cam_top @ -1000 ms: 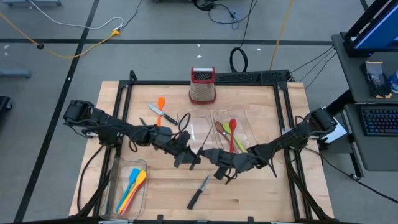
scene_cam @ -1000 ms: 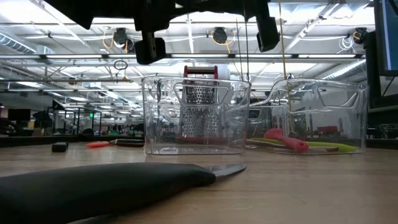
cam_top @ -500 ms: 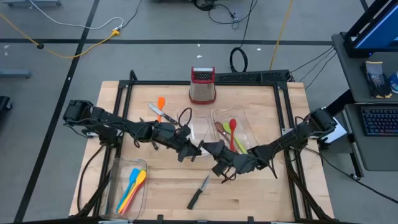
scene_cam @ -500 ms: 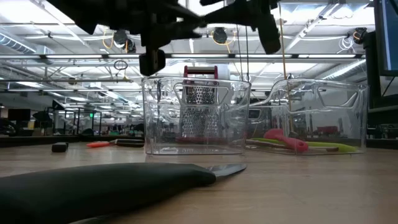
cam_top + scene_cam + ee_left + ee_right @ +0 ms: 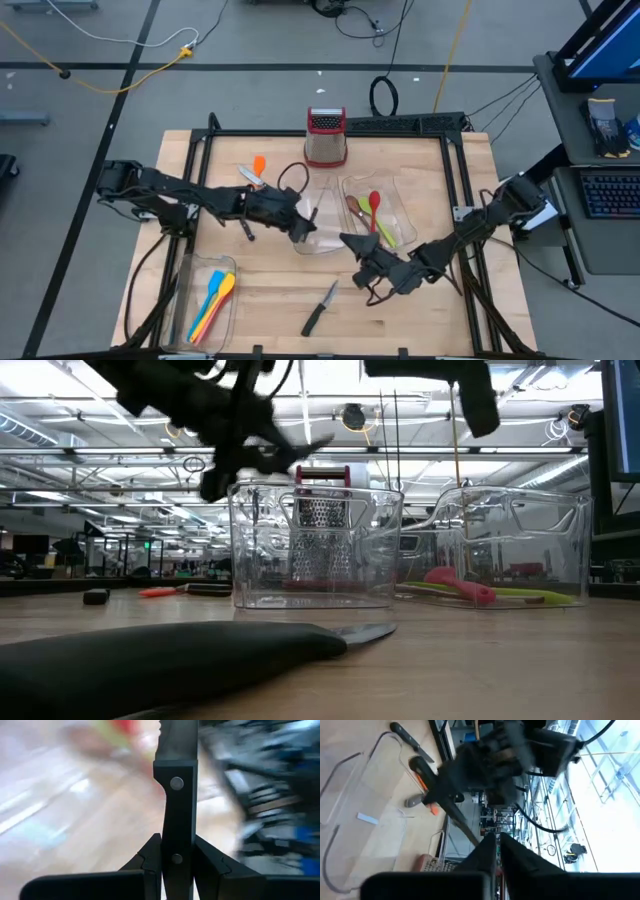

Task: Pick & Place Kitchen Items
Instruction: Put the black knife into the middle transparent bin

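High view: I have the left end effector (image 5: 303, 224) over the middle clear tray (image 5: 318, 243), mid-desk (image 5: 420, 320), just in front of the grater (image 5: 325, 137). Right end effector (image 5: 362, 262) sits near the front corner of the right tray (image 5: 395, 195), apart from the left one. A red spoon (image 5: 374, 205), a green utensil (image 5: 386, 233) and a darker one lie in that right tray. An orange spatula (image 5: 258, 166) and a knife (image 5: 248, 177) lie on the desk behind the left arm. A second black-handled knife (image 5: 319, 310) lies on bare wood near the front edge. The front-left tray (image 5: 178, 300) holds blue, orange and yellow utensils.

Low view: both arms hang above the trays, blurred. The front knife's handle (image 5: 170, 660) fills the foreground, blade tip toward the middle tray (image 5: 315, 550); the grater (image 5: 322, 525) shows through it. Pink-red spoon (image 5: 458, 585) lies in the right tray (image 5: 520, 545).

Left wrist view: the left end effector (image 5: 176, 862) is clamped on a black riveted knife handle (image 5: 179, 815) — fingers (image 5: 150, 857) pressed on both sides, serrated blade pointing away from the wrist. Background too blurred to place.

Right wrist view: right end effector (image 5: 496, 851) is pinched nearly together, nothing between the fingers (image 5: 485, 852). The left arm (image 5: 505, 757) is ahead of it carrying the knife; beyond lie the orange spatula (image 5: 427, 795) and the other knife (image 5: 407, 737) on the desk.
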Controlling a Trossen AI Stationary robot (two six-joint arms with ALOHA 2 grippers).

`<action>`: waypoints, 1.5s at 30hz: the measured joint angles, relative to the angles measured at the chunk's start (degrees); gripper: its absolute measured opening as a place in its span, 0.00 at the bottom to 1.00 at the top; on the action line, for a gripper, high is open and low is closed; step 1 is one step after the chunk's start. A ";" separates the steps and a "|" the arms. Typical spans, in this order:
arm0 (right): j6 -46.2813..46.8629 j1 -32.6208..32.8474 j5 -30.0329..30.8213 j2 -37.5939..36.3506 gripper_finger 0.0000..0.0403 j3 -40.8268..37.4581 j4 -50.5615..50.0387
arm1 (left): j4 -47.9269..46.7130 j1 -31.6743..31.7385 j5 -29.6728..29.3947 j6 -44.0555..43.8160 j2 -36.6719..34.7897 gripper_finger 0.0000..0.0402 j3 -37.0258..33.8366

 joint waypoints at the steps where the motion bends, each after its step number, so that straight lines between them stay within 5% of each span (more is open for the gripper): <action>1: 0.00 0.33 0.00 -0.57 0.02 -0.50 0.00 | -3.05 -0.03 -1.47 -1.09 -0.44 0.16 -0.05; 11: 4.76 0.90 -0.32 -5.99 0.00 -1.70 -0.27 | -26.45 -1.31 -7.95 -2.24 0.71 0.16 12.23; 16: 7.75 1.29 -0.27 -8.44 0.00 -1.68 -3.77 | -30.68 -0.24 -8.23 -5.48 1.00 0.16 14.62; 31: 27.11 5.73 -0.30 -15.57 0.00 -1.69 -22.37 | -25.33 2.10 -2.69 -11.01 10.32 0.16 14.50; 45: 28.71 7.97 -0.26 -15.94 0.00 -3.20 -23.38 | -23.23 4.55 1.45 -11.38 15.77 0.16 14.55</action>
